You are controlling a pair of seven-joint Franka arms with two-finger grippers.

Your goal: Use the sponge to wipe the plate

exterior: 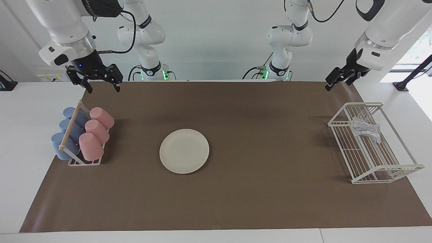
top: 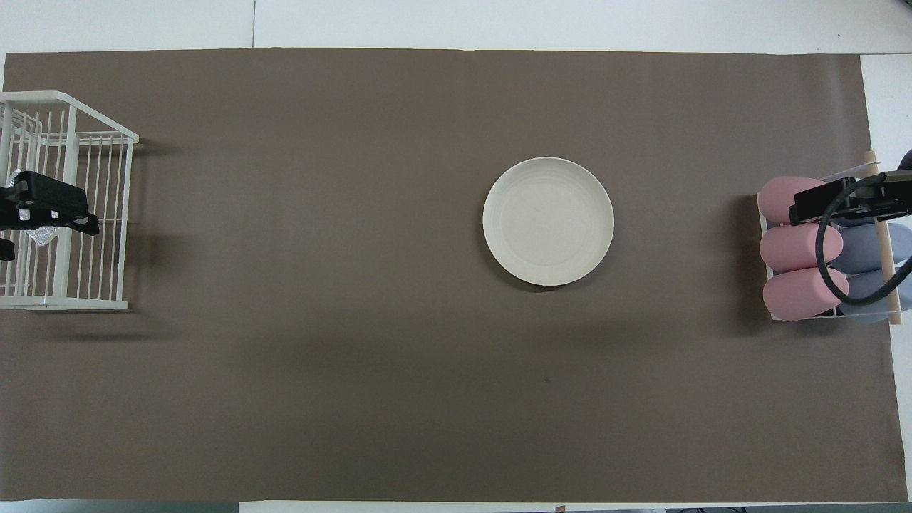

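The cream-white plate lies flat and bare on the brown mat, about mid-table. The silvery sponge rests in a white wire rack at the left arm's end of the table. My left gripper hangs open and empty in the air, well above the rack's end nearer the robots, clear of the sponge. In the overhead view it covers most of the sponge. My right gripper waits open and empty, raised above the cup rack.
The cup rack at the right arm's end holds three pink cups and three blue cups lying on their sides against a wooden rod. The brown mat covers most of the white table.
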